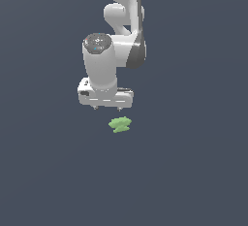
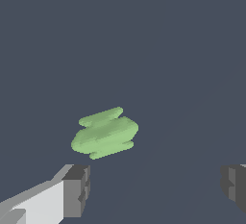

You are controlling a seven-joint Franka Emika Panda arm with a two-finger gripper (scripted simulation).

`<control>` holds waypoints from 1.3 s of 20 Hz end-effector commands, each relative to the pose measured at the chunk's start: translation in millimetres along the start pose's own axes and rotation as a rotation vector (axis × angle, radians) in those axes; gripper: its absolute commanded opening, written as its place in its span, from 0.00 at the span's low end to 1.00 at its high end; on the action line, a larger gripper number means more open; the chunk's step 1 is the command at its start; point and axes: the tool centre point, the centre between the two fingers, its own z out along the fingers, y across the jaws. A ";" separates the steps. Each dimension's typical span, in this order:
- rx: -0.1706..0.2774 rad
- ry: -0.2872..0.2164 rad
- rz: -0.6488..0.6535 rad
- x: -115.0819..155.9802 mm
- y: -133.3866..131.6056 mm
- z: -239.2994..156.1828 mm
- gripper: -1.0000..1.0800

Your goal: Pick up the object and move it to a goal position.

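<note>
1 light-green object on the floor, just ahead of the wide-spread, empty gripper.

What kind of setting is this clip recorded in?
Most likely a bare simulated test scene, not a real room: a flat, uniform dark grey-blue ground, one white robot arm with its gripper open, and one small green lumpy object.

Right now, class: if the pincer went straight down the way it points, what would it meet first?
Probably the bare dark floor. The open pincer hangs above and apart from the green lumpy object, which seems offset beyond the fingertips, though depth is unclear.
</note>
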 end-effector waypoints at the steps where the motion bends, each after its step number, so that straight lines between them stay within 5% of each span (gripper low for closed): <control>1: 0.001 -0.003 0.000 -0.7 1.4 0.4 0.96; 13: 0.006 -0.001 0.092 -0.6 -4.6 8.0 0.96; 26: 0.019 -0.001 0.391 -2.5 -19.1 32.7 0.96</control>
